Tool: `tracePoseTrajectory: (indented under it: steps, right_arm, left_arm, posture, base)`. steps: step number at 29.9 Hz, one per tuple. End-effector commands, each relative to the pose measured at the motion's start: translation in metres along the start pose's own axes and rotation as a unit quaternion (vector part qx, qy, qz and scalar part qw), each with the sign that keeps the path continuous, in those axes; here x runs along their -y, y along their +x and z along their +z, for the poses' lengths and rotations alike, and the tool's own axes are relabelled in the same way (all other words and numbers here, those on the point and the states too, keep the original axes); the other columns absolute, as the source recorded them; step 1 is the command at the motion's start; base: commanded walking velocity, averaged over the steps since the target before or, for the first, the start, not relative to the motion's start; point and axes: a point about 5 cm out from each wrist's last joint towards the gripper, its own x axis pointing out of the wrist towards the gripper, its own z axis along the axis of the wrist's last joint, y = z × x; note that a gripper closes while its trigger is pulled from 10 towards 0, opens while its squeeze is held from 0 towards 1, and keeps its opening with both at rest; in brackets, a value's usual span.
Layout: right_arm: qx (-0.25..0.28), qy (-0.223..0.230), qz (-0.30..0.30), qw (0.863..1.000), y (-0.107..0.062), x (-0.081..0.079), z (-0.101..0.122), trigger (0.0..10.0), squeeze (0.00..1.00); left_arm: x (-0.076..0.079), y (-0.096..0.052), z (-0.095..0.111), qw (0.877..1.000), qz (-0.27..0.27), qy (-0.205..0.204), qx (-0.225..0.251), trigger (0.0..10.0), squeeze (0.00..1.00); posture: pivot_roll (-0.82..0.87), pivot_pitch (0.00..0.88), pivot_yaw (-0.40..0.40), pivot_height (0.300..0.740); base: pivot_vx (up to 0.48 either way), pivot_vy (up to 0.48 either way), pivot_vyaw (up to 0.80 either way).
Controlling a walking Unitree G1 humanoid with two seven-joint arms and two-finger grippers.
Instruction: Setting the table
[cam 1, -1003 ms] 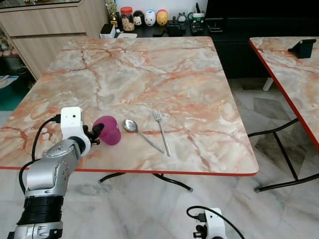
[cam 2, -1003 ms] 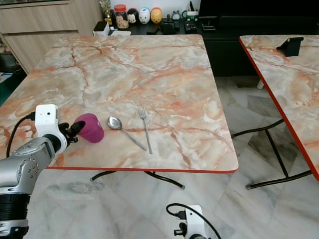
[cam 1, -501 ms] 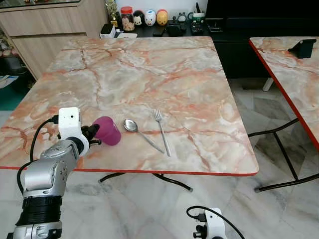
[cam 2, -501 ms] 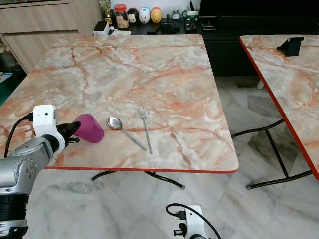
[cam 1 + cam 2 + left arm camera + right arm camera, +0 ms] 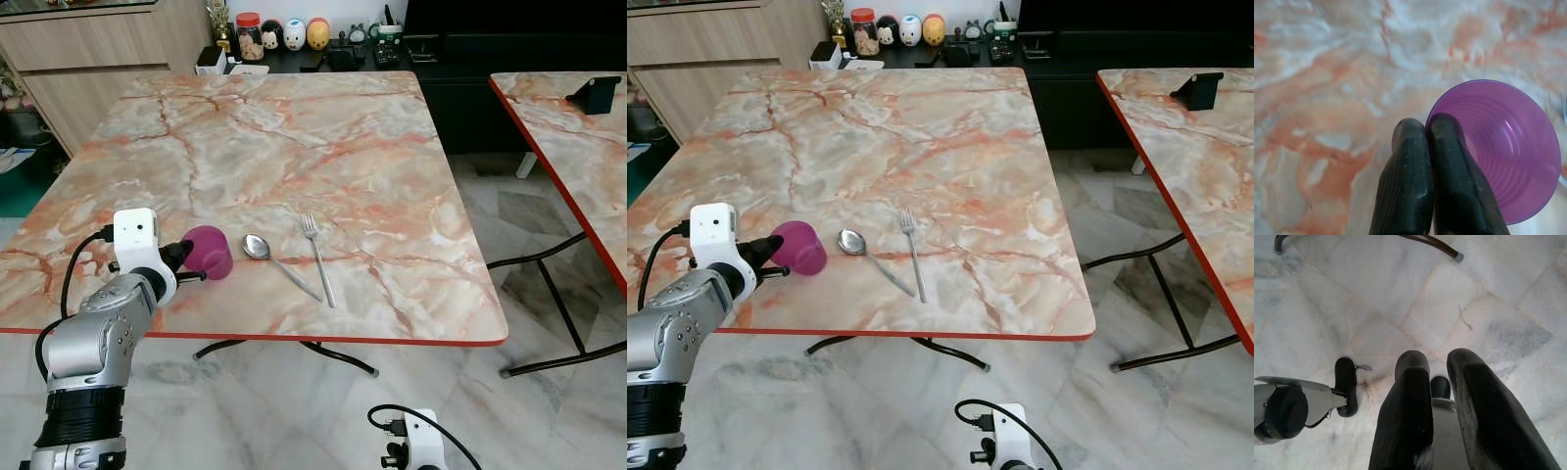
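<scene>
From the head camera, a pink-veined marble table with a red edge [image 5: 323, 147] carries a purple plastic cup [image 5: 208, 252] near its front left edge, roughly upright, its mouth facing up. Just right of the cup lie a steel spoon [image 5: 276, 261] and a steel fork [image 5: 318, 258], apart from each other. The left gripper [image 5: 183, 257] reaches the cup from the left, its black fingers at the rim.

Along the left wrist, the two black fingers [image 5: 1447, 181] are pressed together on the cup's rim [image 5: 1498, 147], one inside the mouth, one outside, pinching the wall.

Along the right wrist, the right gripper [image 5: 1437, 377] hangs over grey marble floor tiles [image 5: 1484, 308], its fingers slightly parted and holding nothing.
</scene>
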Motion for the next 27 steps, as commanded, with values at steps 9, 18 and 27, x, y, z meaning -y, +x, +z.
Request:
tracePoseTrajectory:
  steps: [9,18,27]
  right_arm:
    - [0.001,0.011,-0.012,1.000,-0.001,0.002,-0.003,10.0,0.00]
    - [-0.001,0.022,-0.030,0.999,-0.002,0.006,-0.005,10.0,0.00]
    - [-0.011,0.029,-0.031,0.999,-0.002,0.007,-0.009,10.0,0.00]
  left_arm:
    - [0.005,-0.027,0.039,0.969,0.029,-0.013,0.246,10.0,0.00]
    - [0.020,-0.031,0.035,0.955,0.018,-0.001,0.295,10.0,0.00]
    - [0.019,-0.028,0.037,0.952,0.020,-0.003,0.306,10.0,0.00]
  posture:
    - [0.05,0.058,0.039,0.740]
    - [0.03,0.034,0.025,0.740]
    - [0.03,0.018,0.024,0.740]
  base:
    - [0.000,0.000,0.00]
    - [0.000,-0.173,0.00]
    - [0.000,-0.472,-0.08]
